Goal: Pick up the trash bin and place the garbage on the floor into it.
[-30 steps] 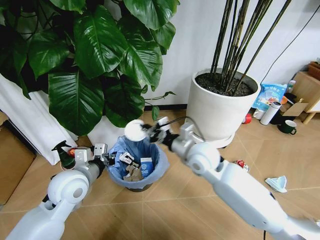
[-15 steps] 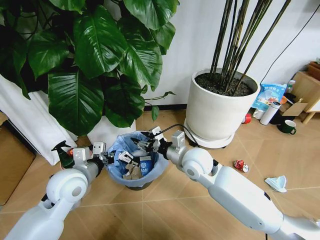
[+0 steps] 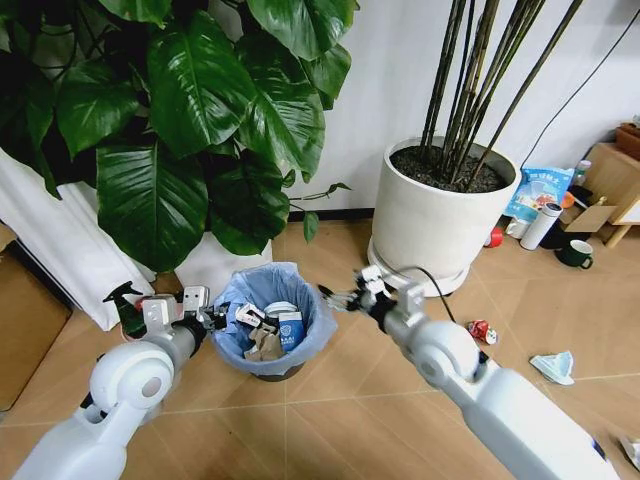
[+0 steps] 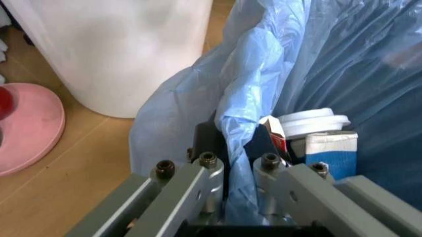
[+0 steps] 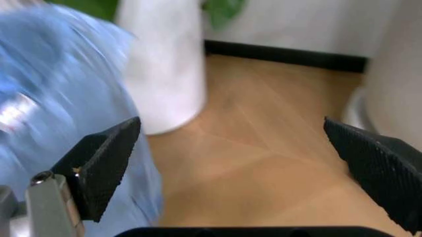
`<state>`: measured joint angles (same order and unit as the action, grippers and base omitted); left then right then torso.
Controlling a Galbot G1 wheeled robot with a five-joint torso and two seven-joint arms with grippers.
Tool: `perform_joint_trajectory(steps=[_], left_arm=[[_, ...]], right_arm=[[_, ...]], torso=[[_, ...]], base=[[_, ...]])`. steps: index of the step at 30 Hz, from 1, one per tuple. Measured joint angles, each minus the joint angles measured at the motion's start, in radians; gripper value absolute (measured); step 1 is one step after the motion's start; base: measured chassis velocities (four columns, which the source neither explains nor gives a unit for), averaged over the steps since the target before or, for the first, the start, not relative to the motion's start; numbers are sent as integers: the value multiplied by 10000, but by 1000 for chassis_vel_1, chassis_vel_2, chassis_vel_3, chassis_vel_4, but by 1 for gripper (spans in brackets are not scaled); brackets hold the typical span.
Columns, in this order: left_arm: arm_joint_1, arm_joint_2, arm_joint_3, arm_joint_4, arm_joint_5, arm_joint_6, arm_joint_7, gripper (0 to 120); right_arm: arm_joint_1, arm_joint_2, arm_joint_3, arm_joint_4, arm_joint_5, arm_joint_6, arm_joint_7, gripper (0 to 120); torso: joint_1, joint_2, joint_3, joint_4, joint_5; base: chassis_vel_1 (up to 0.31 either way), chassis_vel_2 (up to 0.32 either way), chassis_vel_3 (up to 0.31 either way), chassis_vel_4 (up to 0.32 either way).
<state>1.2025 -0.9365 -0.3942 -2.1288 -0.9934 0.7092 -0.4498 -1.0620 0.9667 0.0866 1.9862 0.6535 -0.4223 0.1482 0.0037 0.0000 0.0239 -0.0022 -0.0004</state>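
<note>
The trash bin [image 3: 272, 322], small, dark and lined with a light blue bag, stands on the wooden floor below the leafy plant. My left gripper [image 3: 222, 318] is shut on its near-left rim; in the left wrist view the left gripper [image 4: 237, 165] pinches the bag and the dark rim [image 4: 205, 139]. A white disc [image 3: 281, 310], a blue-and-white carton [image 3: 291, 331] and wrappers lie inside. My right gripper [image 3: 340, 295] hangs open and empty just right of the bin, its right gripper [image 5: 240, 168] jaws wide apart. Garbage on the floor: a red can [image 3: 480, 329] and a pale blue scrap [image 3: 553, 366].
A large white pot [image 3: 440, 220] with bamboo stands behind the right arm. A second white pot [image 3: 215, 265] holds the leafy plant behind the bin. A spray bottle [image 3: 125, 305] is at left. A thermos [image 3: 543, 226] and green mug [image 3: 575, 255] sit far right.
My right gripper carried a white disc above the bin, dipped into the bin, and has now drawn back to the right, empty. The disc lies in the bin. The left gripper kept its hold.
</note>
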Motion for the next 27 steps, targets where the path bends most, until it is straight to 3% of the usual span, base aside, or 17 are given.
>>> perform_joint_trajectory(steps=[14,27], left_arm=[[296,-241,-152,-293,202,-84,14,0],[437,-256,-148,-503,226,-96,51,0]], right_arm=[[-3273,638,3530,287,-1553,389,-770,100],[-3642,1072,4121,165,-1761,574,-830,100]], torso=[[0,0,0,-1,-3],[1,1,1,-1,-3]], base=[[-2,-3,5,4],[-99,-103,106,102]])
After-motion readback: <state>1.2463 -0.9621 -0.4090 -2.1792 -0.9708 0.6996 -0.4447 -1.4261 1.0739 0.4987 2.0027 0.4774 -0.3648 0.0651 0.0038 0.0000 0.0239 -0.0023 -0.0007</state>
